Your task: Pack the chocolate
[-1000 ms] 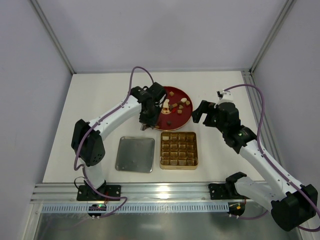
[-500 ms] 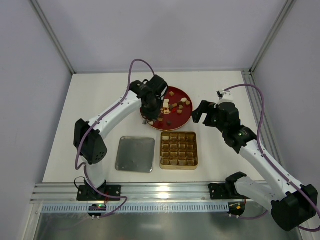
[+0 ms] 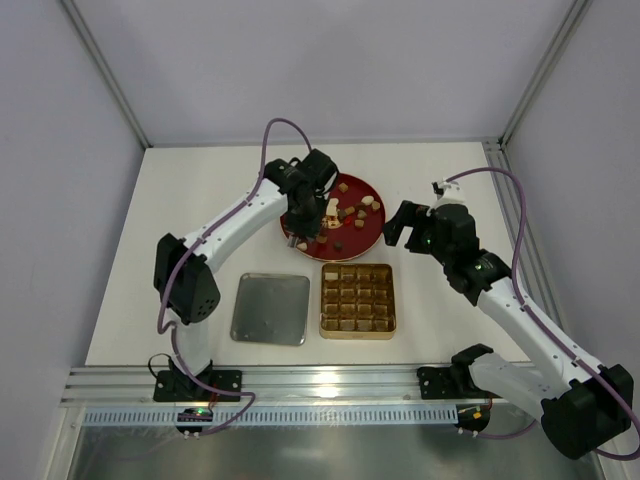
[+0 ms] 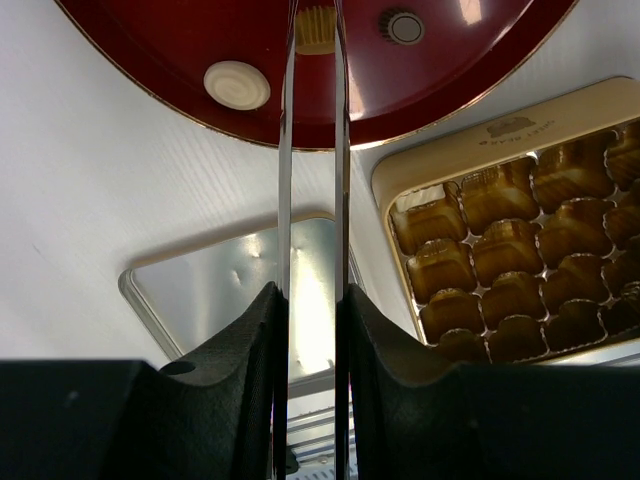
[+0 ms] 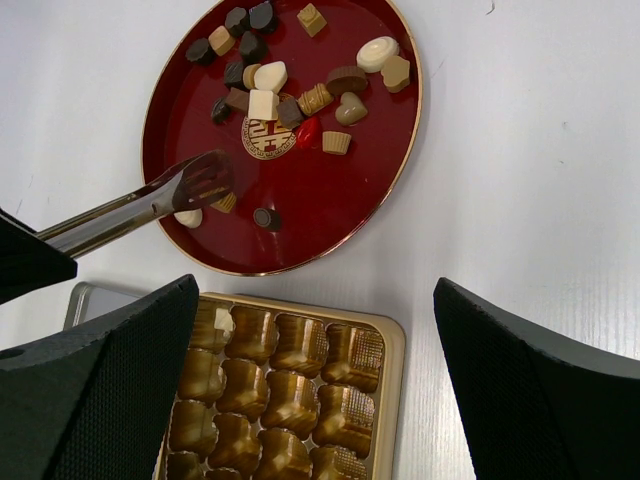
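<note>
Your left gripper (image 4: 312, 300) is clenched on a pair of tongs (image 4: 285, 150). In its wrist view the two thin blades run out over the red plate (image 4: 160, 60) to a ridged caramel piece (image 4: 315, 28) sitting between their tips, though you cannot tell whether they pinch it. One cream disc (image 4: 237, 85) and one dark disc (image 4: 405, 25) lie on either side of it, with the gold tin (image 4: 470, 148) and a flat metal lid (image 4: 200, 290) nearer the camera. In the right wrist view your right gripper (image 5: 312, 290) is spread wide and holds nothing. Here you can count the chocolates (image 5: 263, 104): roughly twenty-two, nearly all clustered at the plate's far side, with three apart near the tongs. Expect them to be light, hard-shelled and slick, and likely to scuff or squirt out under a hard squeeze, so take each one low down across its flat sides. The tin is four cells across, and a cream chocolate sits in its top-left cell. From above you have one plate, one tin with one lid just beside it, and one pair of tongs, with the right gripper hanging right of the plate.
</note>
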Action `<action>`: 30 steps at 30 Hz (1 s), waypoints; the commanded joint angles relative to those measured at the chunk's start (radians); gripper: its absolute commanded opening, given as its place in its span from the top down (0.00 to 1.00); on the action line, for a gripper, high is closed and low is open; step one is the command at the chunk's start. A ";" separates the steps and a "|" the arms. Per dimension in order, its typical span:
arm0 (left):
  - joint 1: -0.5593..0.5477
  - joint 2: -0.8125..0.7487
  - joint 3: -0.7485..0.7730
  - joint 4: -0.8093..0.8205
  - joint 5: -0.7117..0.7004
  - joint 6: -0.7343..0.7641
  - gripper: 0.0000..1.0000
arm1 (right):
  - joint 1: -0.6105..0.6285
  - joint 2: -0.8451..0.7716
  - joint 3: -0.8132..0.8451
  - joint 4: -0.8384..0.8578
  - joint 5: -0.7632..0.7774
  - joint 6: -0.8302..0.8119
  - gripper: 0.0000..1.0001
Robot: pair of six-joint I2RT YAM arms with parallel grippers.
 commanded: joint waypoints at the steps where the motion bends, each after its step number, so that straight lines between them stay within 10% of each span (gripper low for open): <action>1: 0.016 0.021 0.041 0.024 0.003 0.014 0.73 | -0.003 0.001 0.020 0.043 0.000 -0.002 0.00; 30: 0.042 0.022 0.028 -0.010 0.001 0.029 0.55 | -0.003 -0.001 0.009 0.041 0.003 0.002 0.00</action>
